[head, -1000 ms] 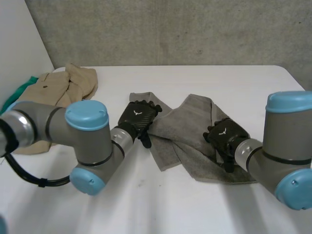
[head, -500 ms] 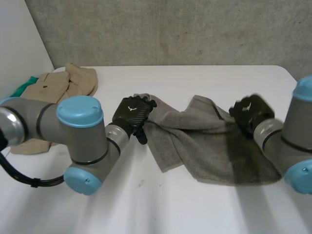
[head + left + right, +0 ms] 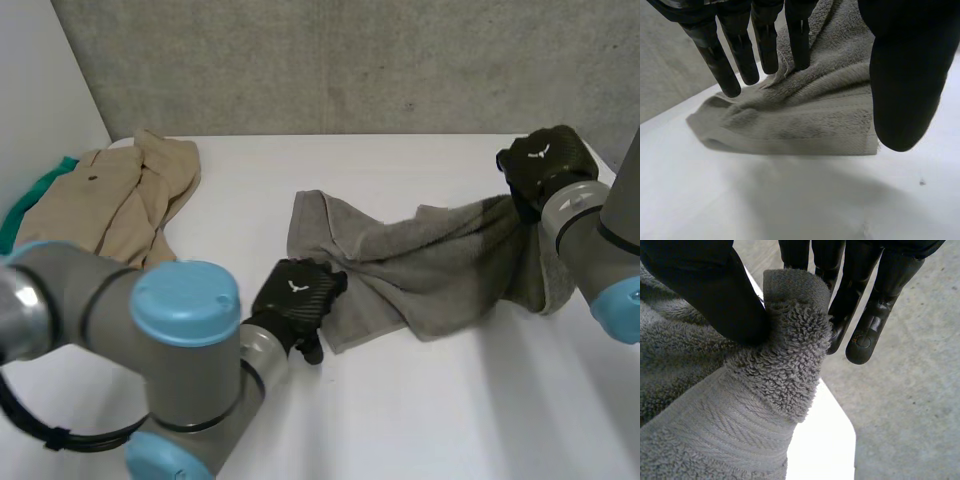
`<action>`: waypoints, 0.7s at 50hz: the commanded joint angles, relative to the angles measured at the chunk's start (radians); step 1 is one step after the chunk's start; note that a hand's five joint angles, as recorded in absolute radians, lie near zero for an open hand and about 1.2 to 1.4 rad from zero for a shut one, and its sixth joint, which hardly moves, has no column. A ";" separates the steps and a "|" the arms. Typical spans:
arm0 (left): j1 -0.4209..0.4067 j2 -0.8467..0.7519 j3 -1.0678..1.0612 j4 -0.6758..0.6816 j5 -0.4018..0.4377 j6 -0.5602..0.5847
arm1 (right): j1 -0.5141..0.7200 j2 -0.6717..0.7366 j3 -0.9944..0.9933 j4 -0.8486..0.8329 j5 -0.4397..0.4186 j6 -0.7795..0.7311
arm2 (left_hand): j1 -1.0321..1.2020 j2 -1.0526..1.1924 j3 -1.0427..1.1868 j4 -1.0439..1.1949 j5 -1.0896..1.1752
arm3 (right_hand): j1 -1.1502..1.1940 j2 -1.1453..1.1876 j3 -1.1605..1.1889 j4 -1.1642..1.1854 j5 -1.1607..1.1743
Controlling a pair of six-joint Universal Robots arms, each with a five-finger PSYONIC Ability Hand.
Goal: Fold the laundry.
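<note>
The grey towel (image 3: 430, 265) lies across the middle of the white table (image 3: 400, 430), running from the left hand (image 3: 297, 300) at its near corner to the right hand (image 3: 541, 160) at its far right end. The right hand is positioned above the table near the far right edge and holds the towel's end up, so the cloth hangs from it in a drooping fold and slopes down to the table surface. In the right wrist view, the thumb (image 3: 705, 295) presses a bunched fold of the towel (image 3: 775, 365) against the fingers (image 3: 875, 305); this hand is closed in a pinch on the cloth. The remainder of the towel rests on the table in loose wrinkles, with one corner turned toward the wall (image 3: 350, 60) and a hemmed edge facing the robot. The left hand sits low at the near-left corner of the towel. In the left wrist view, its fingers (image 3: 740, 55) are straight and spread, their tips are at the rumpled surface of the towel (image 3: 805, 120), and the thumb (image 3: 905, 85) stands apart beside the hemmed corner; this hand is wide and grips nothing. A beige garment (image 3: 120, 195) lies crumpled at the far left of the table, well apart from the towel, and a green cloth (image 3: 35, 195) shows just beyond it at the table's left edge.
</note>
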 commanded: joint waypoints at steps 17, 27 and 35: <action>-0.030 -0.242 0.247 -0.009 -0.008 0.054 | -0.002 -0.003 0.100 -0.014 -0.013 0.002 | 0.146 0.143 0.143 0.142 0.137 | 0.433 0.230 0.230 0.210 0.240; -0.030 -0.260 0.273 -0.009 -0.005 0.055 | -0.002 -0.003 0.113 -0.025 -0.015 0.002 | 0.152 0.149 0.149 0.148 0.143 | 0.433 0.230 0.230 0.210 0.240; -0.030 -0.297 0.310 -0.011 -0.005 0.066 | 0.000 -0.003 0.119 -0.025 -0.015 0.002 | 0.234 0.231 0.231 0.230 0.225 | 0.433 0.230 0.230 0.210 0.240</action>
